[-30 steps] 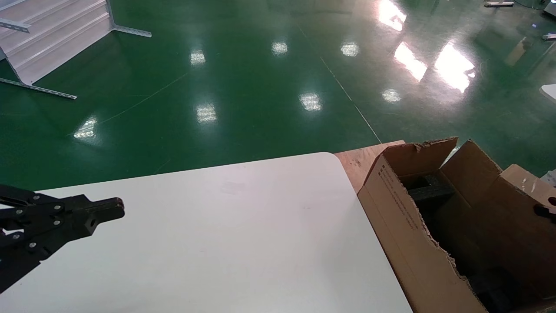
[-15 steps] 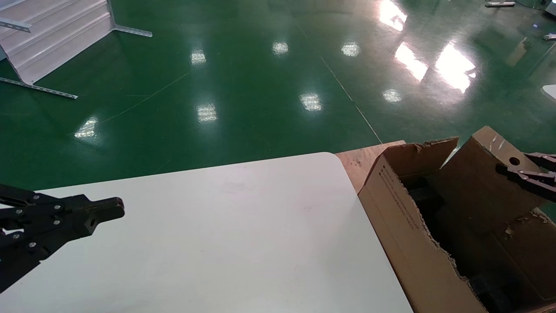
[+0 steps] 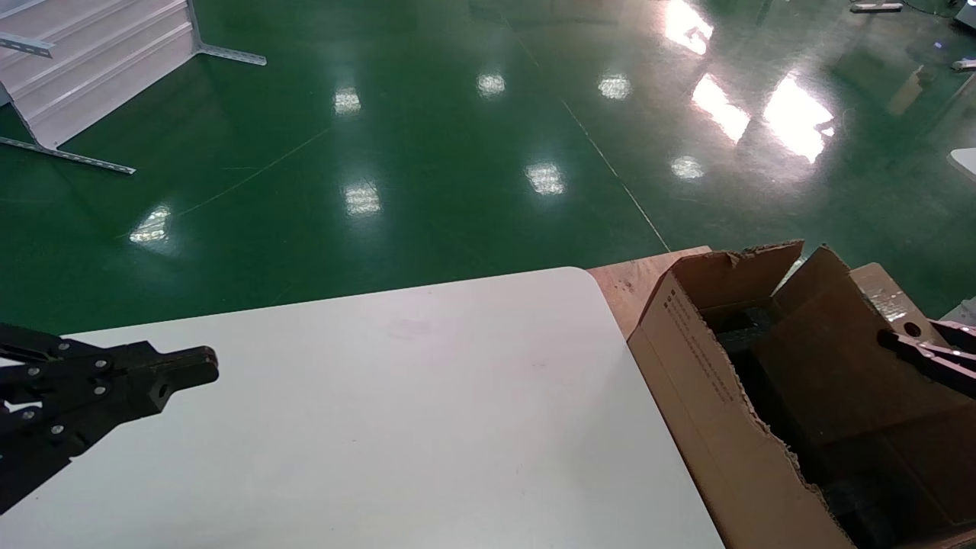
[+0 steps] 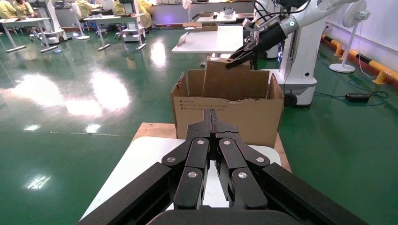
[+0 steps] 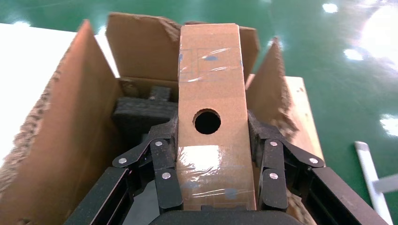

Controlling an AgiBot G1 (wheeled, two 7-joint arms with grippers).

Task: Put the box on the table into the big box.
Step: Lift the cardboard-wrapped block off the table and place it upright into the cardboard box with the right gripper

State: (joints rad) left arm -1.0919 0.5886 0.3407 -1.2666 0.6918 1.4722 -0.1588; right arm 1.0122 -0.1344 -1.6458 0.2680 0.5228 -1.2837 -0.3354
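pinching box (image 5: 212,117) over big box (image 3: 709,396): right tool (image 5: 212,161); left tool (image 3: 200,366) pressed together.

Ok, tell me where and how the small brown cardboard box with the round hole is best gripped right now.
Grip the small flat brown cardboard box with the round black hole across its two long narrow sides, near the taped end below the hole, coming from above the large torn brown carton. Its narrow width fits between the jaws; the right gripper already clamps it so. The left gripper is parked over the white table.
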